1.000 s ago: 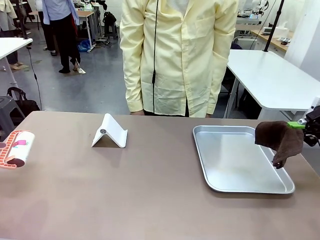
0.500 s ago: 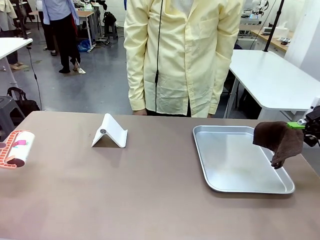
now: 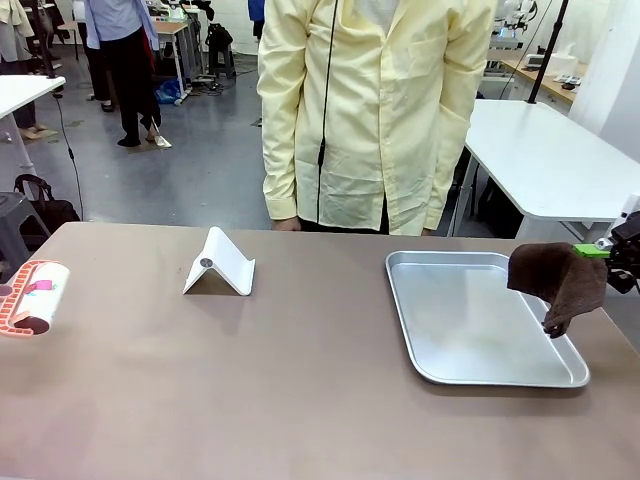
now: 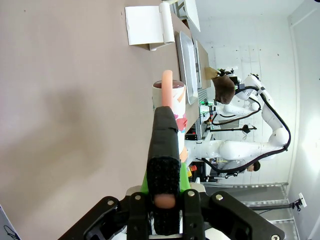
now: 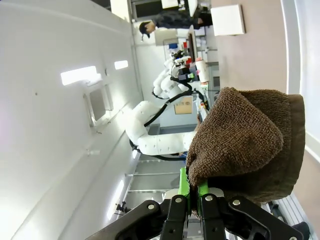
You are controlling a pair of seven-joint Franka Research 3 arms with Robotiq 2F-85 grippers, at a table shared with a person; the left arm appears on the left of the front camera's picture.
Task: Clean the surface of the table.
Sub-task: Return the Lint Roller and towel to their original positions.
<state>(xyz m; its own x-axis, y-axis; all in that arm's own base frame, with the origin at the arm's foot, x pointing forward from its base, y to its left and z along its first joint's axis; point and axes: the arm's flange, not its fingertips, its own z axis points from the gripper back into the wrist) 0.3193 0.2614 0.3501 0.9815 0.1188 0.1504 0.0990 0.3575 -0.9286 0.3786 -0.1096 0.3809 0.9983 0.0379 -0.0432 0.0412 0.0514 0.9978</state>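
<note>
Surface [image 3: 300, 400] needs wiping: R claw [image 5: 192, 191] grips brown cloth [image 3: 555, 280], L claw [image 4: 165, 120] clamps mug [image 3: 35, 297]; lower cloth flat, press evenly.

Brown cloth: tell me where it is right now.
Front view, far right: the brown cloth hangs from the shut right gripper over the right rim of the metal tray, opposite the patterned mug at the table's left edge.

Bare table [image 3: 320, 400] between white stand [image 3: 220, 263] and metal tray [image 3: 470, 325].

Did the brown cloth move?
No. The cloth still hangs over the tray's right rim, in the same spot as before.
</note>
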